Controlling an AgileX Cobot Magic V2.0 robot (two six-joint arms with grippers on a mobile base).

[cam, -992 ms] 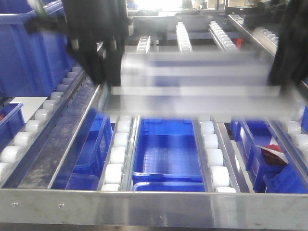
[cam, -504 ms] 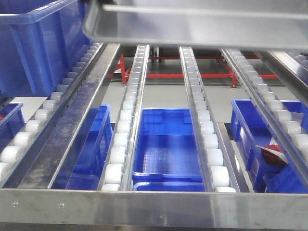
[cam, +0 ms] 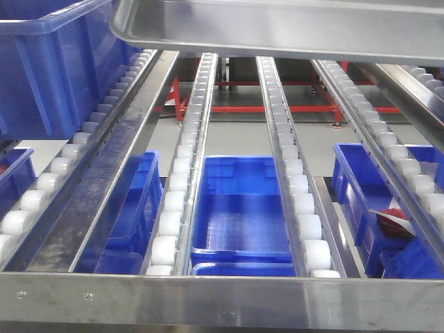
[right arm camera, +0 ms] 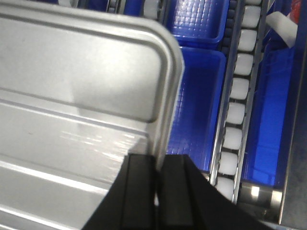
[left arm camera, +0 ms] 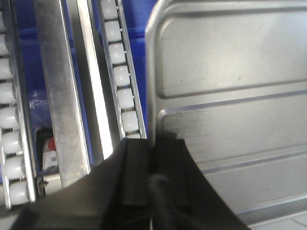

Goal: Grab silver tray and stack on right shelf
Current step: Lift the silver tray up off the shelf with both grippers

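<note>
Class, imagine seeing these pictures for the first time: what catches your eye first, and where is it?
The silver tray spans the top of the front view, raised above the white roller rails. The left gripper and right gripper each clamp its rim. Bright blue bins sit below the rails.

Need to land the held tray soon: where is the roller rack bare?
Bare: the white roller rails from the plain steel front bar up to the shiny rectangular silver tray, clamped by left gripper and right gripper. Crowded: the big blue plastic bin sits on the left lane.
</note>
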